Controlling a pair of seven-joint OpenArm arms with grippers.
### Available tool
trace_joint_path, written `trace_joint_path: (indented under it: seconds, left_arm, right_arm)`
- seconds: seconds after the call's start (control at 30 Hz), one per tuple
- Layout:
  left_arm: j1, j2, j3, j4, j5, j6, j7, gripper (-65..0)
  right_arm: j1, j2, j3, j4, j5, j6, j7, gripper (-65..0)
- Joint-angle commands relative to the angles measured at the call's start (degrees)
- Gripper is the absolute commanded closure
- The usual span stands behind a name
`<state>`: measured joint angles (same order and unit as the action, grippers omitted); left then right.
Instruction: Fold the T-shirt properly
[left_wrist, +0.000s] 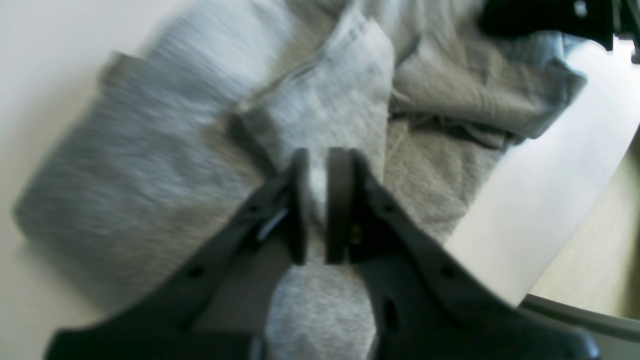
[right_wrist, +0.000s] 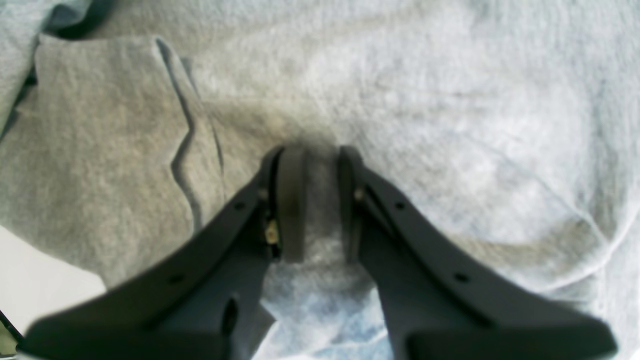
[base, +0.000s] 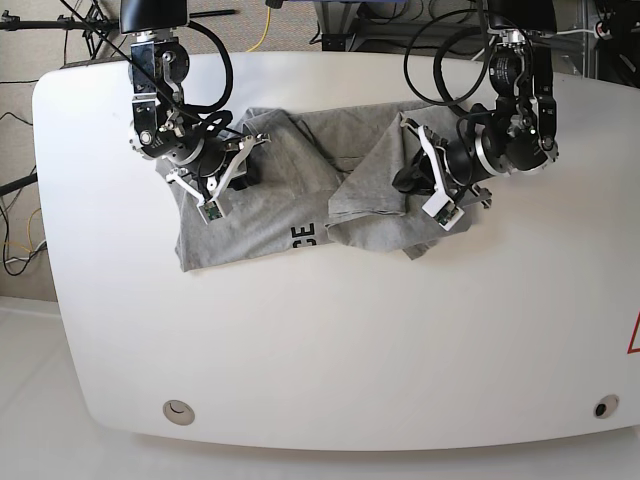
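The left gripper (left_wrist: 316, 205) and right gripper (right_wrist: 314, 202) are each pinching the heather-grey cotton T-shirt (base: 300, 205), seemingly for folding it across the white surface (base: 330, 340).

T-shirt (base: 300, 190) heather grey, black block lettering; table (base: 330, 340) white; both pincers black.

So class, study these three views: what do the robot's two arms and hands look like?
Both arms are black and silver with round joint housings and looping black cables. The left hand and right hand are matte dark grey, each with two flat-padded fingers on angled, screw-holed brackets.
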<state>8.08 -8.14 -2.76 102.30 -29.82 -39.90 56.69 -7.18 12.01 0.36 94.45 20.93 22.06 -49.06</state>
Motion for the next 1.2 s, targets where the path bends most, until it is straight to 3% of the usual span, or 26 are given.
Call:
trace_joint_path:
  seconds: [0.0, 0.23, 0.63, 1.07, 1.1, 1.17]
  left_arm:
    - [-0.79, -0.45, 0.48, -0.27, -0.66, -0.1, -2.06, 0.0]
    - [-1.12, 0.14, -1.03, -3.09, 0.68, -0.1, -0.82, 0.0]
    - [-0.82, -0.37, -2.26, -5.72, 5.31, -0.1, -3.34, 0.0]
    - [-0.21, -1.39, -2.73, -3.03, 1.67, -0.1, -2.29, 0.0]
    - [-0.19, -1.34, -2.63, -3.02, 1.51, -0.1, -2.28, -0.4]
    - [0.58, -1.09, -0.98, -3.32, 1.93, -0.1, -2.18, -8.3]
  right_arm:
    - [0.39, 0.45, 0.13, 0.91, -0.1, 0.09, -0.32, -11.2]
    - [0.38, 0.53, 0.18, 0.87, 0.07, 0.05, 0.14, -11.4]
    - [0.34, 0.49, 0.19, 1.04, 0.03, 0.0, 0.09, -11.7]
    - [0.35, 0.48, 0.56, 1.0, 0.25, 0.03, 0.69, -11.6]
    - [0.34, 0.49, 0.57, 1.01, 0.26, 0.03, 0.69, -11.6]
    - [0.49, 0.53, 0.62, 1.03, 0.19, 0.03, 0.98, -11.7]
